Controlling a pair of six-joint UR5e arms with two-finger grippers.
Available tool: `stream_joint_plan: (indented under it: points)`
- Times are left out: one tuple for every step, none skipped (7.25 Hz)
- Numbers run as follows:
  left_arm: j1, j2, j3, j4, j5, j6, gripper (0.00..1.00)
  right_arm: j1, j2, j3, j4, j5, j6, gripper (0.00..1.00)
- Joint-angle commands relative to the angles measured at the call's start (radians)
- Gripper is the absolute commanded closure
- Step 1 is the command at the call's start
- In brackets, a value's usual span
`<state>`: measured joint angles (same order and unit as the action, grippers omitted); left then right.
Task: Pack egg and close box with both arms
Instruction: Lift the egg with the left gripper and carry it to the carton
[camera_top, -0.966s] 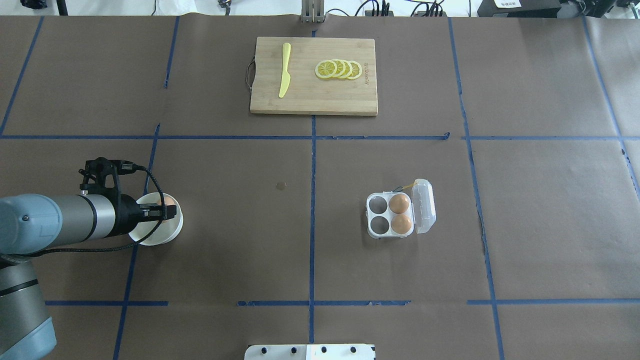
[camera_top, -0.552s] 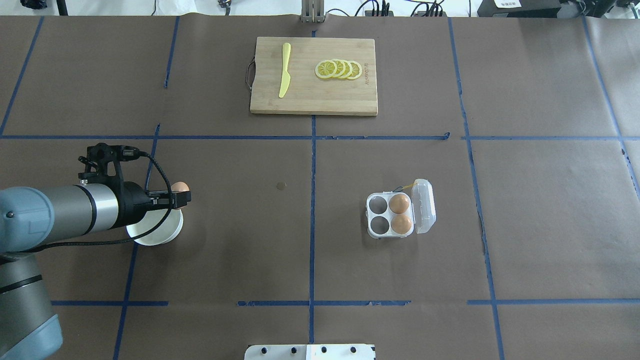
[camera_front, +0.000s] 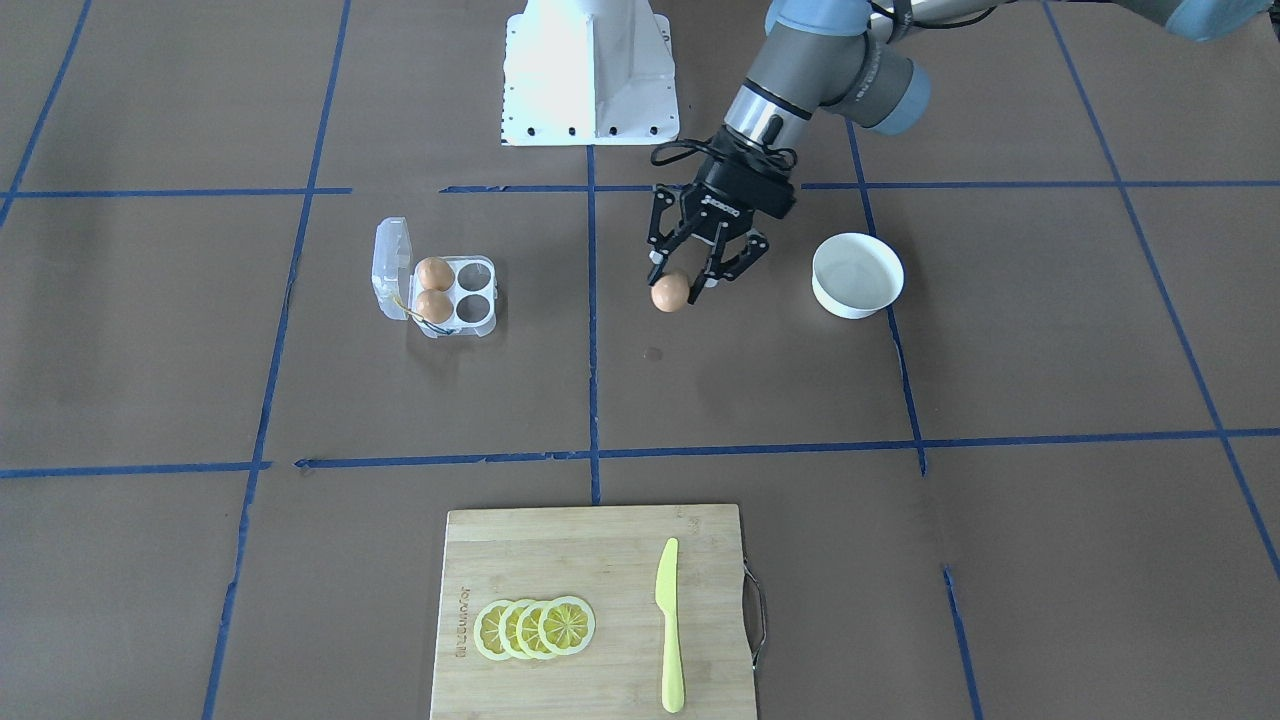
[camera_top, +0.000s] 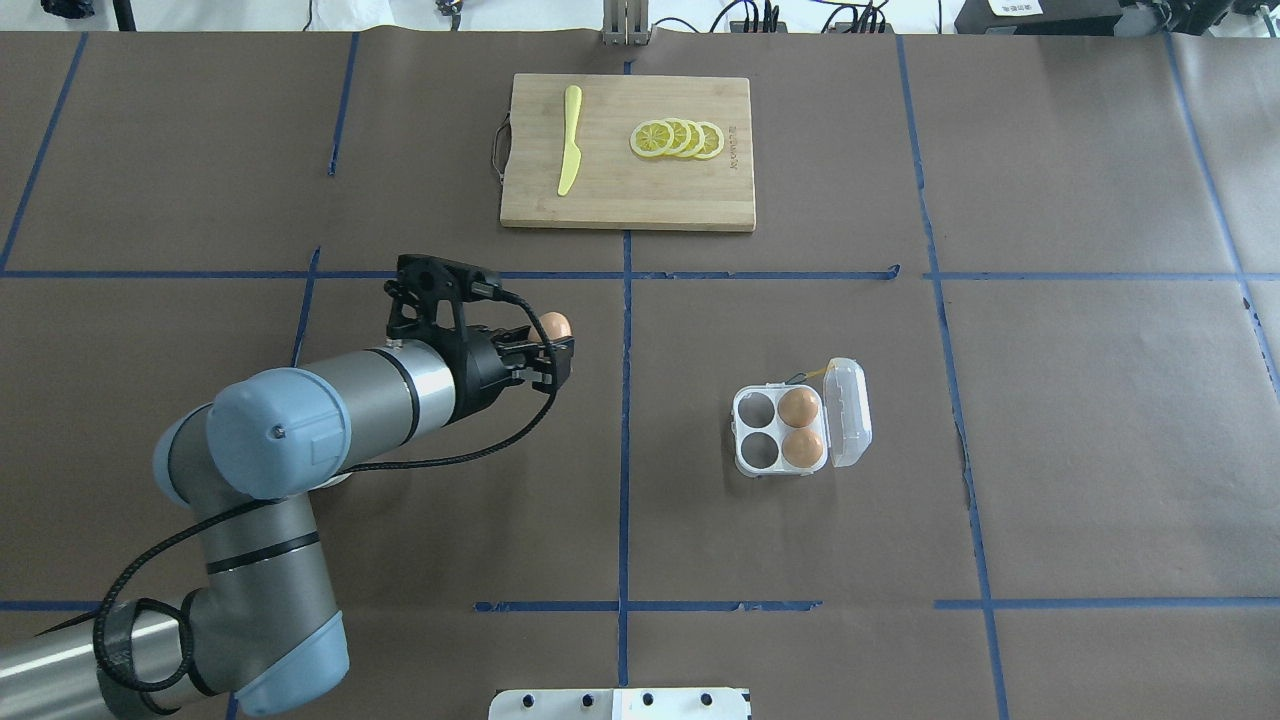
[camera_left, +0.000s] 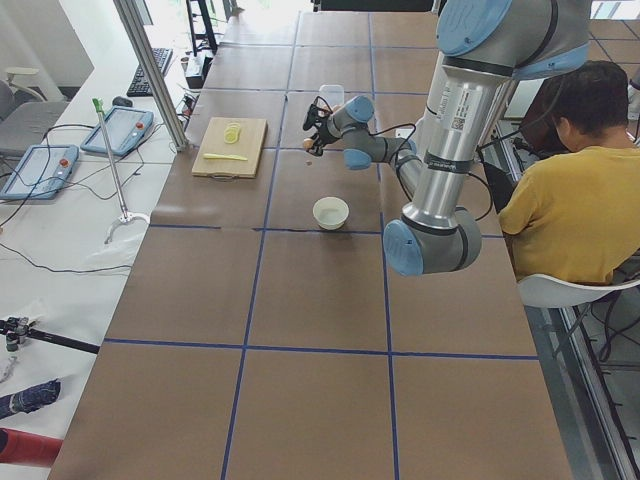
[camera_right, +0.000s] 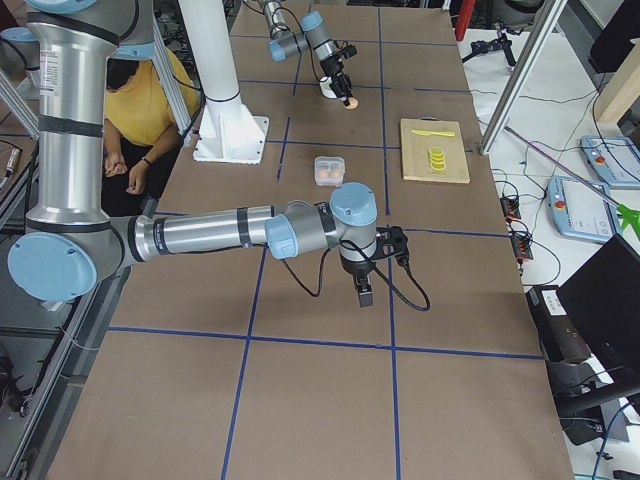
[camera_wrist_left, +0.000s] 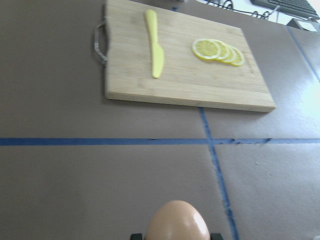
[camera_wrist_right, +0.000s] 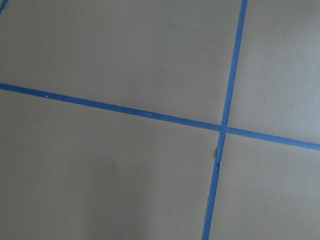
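Your left fingers (camera_top: 562, 360) pinch the small orange-brown egg (camera_top: 556, 325); seen from overhead, the clear plastic box (camera_top: 757, 450) sits at four o'clock. You cannot tell how the right fingers (camera_right: 365, 296) stand.

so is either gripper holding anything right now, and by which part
The left gripper holds the egg, pinched by its upper half, the lower half hanging free. The right gripper holds nothing.
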<state>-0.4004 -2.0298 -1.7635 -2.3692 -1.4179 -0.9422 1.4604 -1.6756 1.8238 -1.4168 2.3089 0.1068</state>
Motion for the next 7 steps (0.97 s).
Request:
stream_joint_plan:
  points:
    - [0.049, -0.125, 0.266, -0.454, 0.010, 0.230, 1.00, 0.000, 0.004, -0.001, 0.001, -0.002, 0.001, 0.00]
    - [0.058, -0.206, 0.361, -0.528, 0.011, 0.359, 1.00, 0.000, 0.004, -0.001, 0.001, -0.011, 0.001, 0.00]
    - [0.069, -0.234, 0.374, -0.556, 0.013, 0.469, 1.00, 0.000, 0.005, -0.001, 0.001, -0.020, 0.001, 0.00]
    - [0.080, -0.242, 0.410, -0.602, 0.011, 0.514, 1.00, 0.000, 0.005, -0.001, 0.001, -0.022, 0.001, 0.00]
    - [0.086, -0.289, 0.505, -0.645, 0.010, 0.596, 1.00, 0.000, 0.010, -0.003, 0.001, -0.026, 0.001, 0.00]
    - [0.090, -0.341, 0.572, -0.647, 0.010, 0.641, 1.00, 0.000, 0.014, -0.003, -0.001, -0.045, 0.002, 0.00]
    - [0.110, -0.348, 0.590, -0.645, 0.010, 0.641, 1.00, 0.000, 0.016, -0.004, 0.001, -0.051, 0.002, 0.00]
